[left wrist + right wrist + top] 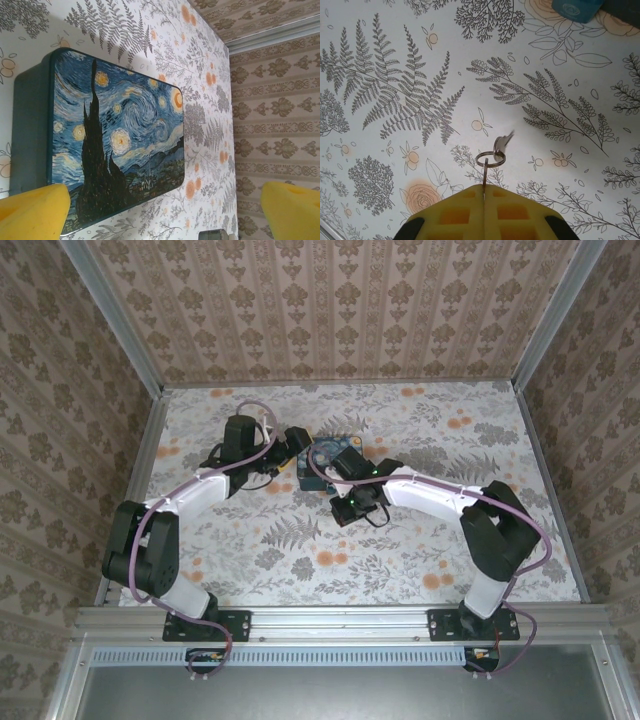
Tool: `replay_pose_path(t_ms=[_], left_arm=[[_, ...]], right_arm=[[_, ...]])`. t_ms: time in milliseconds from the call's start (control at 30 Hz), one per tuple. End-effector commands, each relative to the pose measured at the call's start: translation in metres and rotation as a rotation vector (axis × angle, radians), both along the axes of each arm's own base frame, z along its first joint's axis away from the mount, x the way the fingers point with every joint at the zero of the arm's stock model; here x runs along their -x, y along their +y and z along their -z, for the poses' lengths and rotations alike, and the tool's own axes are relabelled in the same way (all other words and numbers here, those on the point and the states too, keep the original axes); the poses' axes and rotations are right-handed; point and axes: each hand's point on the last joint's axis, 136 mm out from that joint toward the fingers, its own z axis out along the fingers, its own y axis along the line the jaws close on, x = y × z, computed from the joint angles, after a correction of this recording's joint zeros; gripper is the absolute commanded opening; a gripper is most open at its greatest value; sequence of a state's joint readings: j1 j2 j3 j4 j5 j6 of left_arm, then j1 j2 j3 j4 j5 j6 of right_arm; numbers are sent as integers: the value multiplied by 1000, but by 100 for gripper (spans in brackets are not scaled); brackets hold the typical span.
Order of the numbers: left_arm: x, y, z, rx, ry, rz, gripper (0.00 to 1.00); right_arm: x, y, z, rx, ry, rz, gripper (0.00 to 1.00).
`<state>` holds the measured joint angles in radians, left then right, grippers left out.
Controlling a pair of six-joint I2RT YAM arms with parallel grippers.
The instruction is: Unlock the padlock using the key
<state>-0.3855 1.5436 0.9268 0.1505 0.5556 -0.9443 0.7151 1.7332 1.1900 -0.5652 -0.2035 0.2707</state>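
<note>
Right gripper (484,189) is pictured clamped shut on the key (484,178), a thin sliver seen edge-on and running straight out along the gripper's own line, above the fern-printed desk (395,100). A ring (490,160) is carried at the key's outer end, and a small silver piece (503,142) hangs from it, tilted toward the far right. A blue piece, taken for the padlock (575,7), is caught ahead and to the right of the key, well apart.

Left gripper (165,212) is spread wide, nothing between its fingers (35,212), with the box lying ahead of it. What may be the padlock (215,235) is glimpsed as a small blue shape at the top edge of the right wrist view, just beside the box. Its long axis and keyhole cannot be told.

From above, the box is shown at mid-desk between the two arms. The right arm is judged nearer the padlock. The key is judged to need swinging toward the box and lining up with the keyhole.
</note>
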Motion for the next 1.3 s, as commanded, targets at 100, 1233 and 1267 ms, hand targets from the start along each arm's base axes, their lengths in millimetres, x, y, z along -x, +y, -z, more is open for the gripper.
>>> replay_pose_path(t_ms=[100,1233,1267], left_arm=[[10,-15,-6,120,68,13,100],[-2,-52,-30,715,231,-79,78],[-2,-53,-30,720,233,-76,78]], right_arm=[[-9,2,-41,-69,-41,46,0],[-95,40,-153,-277,-250,160,0],[-96,41,-153,-276,-251,162,0]])
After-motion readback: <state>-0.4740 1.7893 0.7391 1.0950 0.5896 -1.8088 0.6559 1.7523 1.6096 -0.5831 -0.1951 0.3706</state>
